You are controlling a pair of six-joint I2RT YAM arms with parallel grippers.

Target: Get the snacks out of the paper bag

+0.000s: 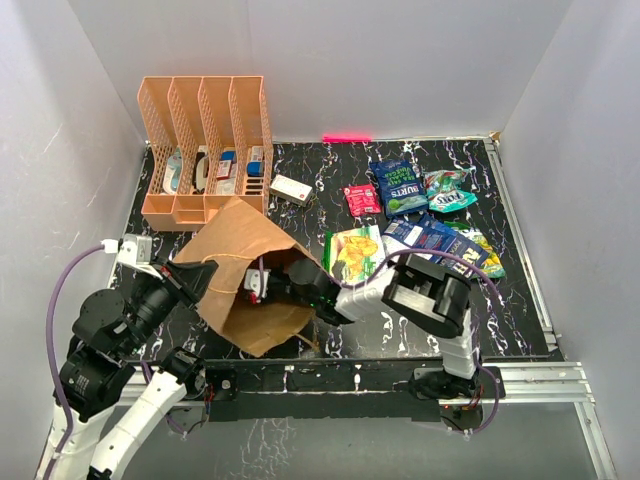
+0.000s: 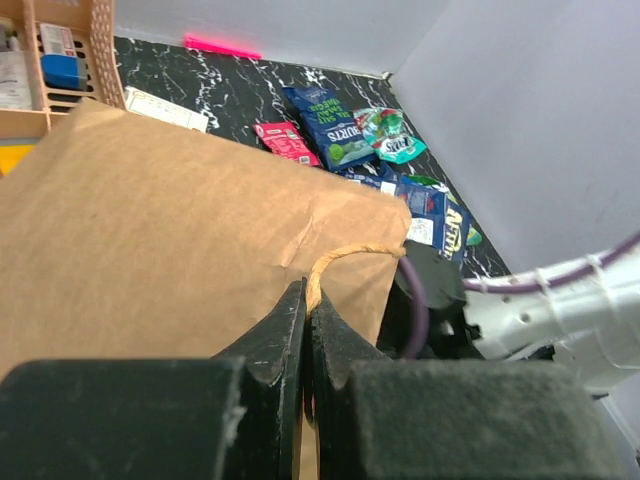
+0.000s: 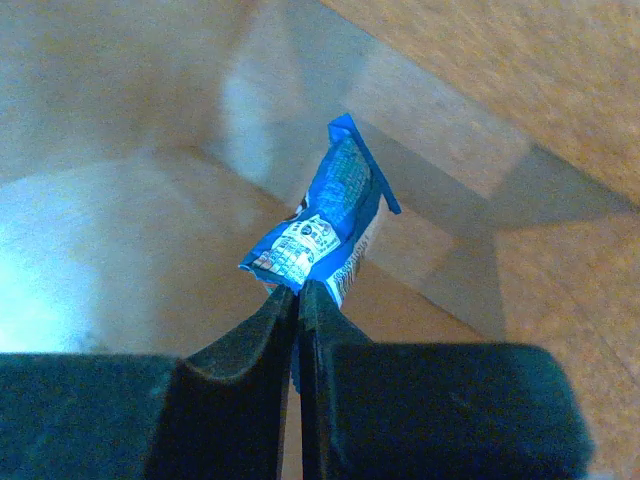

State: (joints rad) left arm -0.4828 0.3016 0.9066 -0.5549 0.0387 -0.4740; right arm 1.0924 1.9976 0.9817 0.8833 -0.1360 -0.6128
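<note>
Black marbled tabletop [image 1: 330, 165], white walls: we are gripping the paper bag [image 1: 240, 250] by its twisted handle [image 2: 345, 255], which is pinched in our clenched left claw [image 2: 305, 297]. Deep inside the bag, our right claw [image 3: 297, 292] is grasping the near end of a small blue packet [image 3: 325, 215] just ahead of its tips. Several snacks [image 1: 400, 187] are lying outside, behind that claw. We judge the emptying nearly done, with this packet not yet out.
</note>
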